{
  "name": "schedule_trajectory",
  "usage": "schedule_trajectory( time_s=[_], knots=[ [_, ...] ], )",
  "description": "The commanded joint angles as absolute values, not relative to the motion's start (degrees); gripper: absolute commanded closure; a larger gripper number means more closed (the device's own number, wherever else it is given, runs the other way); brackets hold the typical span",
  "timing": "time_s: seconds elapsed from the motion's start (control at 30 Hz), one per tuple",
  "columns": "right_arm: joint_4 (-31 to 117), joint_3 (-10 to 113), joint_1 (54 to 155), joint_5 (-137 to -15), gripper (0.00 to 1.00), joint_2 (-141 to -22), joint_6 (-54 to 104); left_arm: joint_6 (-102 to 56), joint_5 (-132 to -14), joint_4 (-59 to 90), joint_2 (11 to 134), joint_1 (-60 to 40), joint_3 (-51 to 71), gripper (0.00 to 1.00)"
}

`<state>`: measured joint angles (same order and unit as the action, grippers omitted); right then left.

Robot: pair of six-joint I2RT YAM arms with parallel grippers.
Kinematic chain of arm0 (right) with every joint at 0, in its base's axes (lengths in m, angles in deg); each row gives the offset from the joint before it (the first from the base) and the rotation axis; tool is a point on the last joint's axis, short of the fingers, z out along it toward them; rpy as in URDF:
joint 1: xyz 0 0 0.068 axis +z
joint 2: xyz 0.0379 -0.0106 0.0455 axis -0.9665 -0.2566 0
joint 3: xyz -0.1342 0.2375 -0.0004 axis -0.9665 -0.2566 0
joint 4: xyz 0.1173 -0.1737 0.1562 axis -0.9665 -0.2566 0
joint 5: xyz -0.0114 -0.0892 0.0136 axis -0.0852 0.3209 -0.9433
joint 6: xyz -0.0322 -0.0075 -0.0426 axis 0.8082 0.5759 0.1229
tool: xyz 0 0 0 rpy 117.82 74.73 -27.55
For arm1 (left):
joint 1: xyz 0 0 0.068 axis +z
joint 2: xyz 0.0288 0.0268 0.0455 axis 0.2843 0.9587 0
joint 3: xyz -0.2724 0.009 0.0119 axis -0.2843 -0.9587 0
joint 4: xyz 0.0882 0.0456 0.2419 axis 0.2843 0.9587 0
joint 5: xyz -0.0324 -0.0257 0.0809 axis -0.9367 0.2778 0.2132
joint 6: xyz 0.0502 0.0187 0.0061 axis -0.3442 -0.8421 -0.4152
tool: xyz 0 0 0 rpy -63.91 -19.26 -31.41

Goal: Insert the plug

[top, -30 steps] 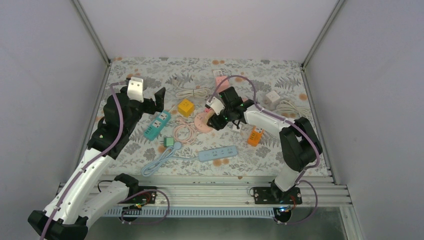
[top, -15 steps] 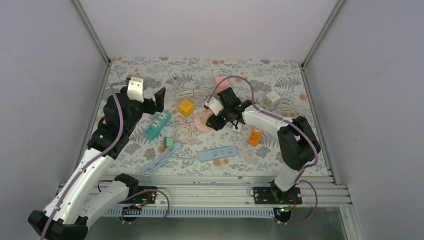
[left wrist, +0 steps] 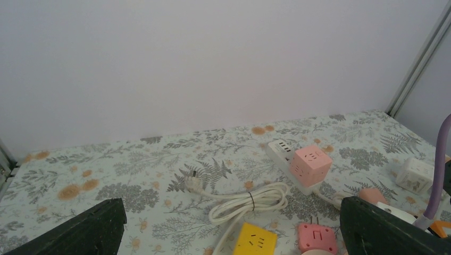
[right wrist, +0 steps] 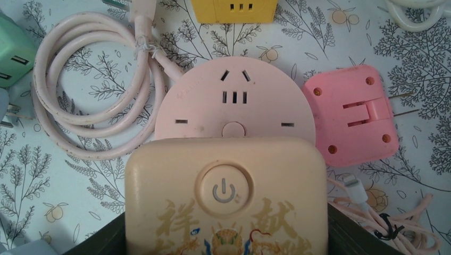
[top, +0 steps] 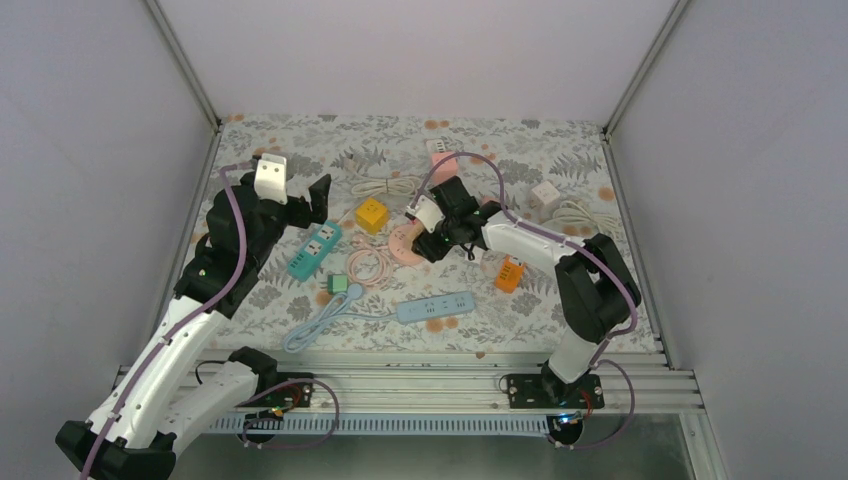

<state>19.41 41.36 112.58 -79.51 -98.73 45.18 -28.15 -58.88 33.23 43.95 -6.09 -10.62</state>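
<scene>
Socket disc (right wrist: 234,106) between cable coil (right wrist: 90,85) and adapter (right wrist: 351,122)

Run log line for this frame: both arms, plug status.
left fingers open, empty | right fingers shut on cream plug | plug above round pink socket | not yet inserted

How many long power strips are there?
3: teal strip on the left, blue strip near the front, white strip at the back, by the pink cube. Others may be hidden.
</scene>
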Motion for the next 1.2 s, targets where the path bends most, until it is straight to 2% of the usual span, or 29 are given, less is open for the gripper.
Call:
schedule_trajectory(
  time_s=[0.0,0.87,1.17],
  knots=[
    [17.54,42.54,112.75,-79.39,0.57,-97.03,45.16,-28.68,-58.57,33.37,44.0,-5.81,-9.05,0.0],
    [16.8,41.11,113.9,-75.89,0.56,-101.49,41.76,-28.57,-58.78,33.54,44.31,-5.8,-9.28,0.0],
    [13.05,43.22,115.2,-72.23,0.56,-105.6,35.71,-28.56,-58.69,33.67,44.43,-5.8,-9.38,0.0]
  ],
)
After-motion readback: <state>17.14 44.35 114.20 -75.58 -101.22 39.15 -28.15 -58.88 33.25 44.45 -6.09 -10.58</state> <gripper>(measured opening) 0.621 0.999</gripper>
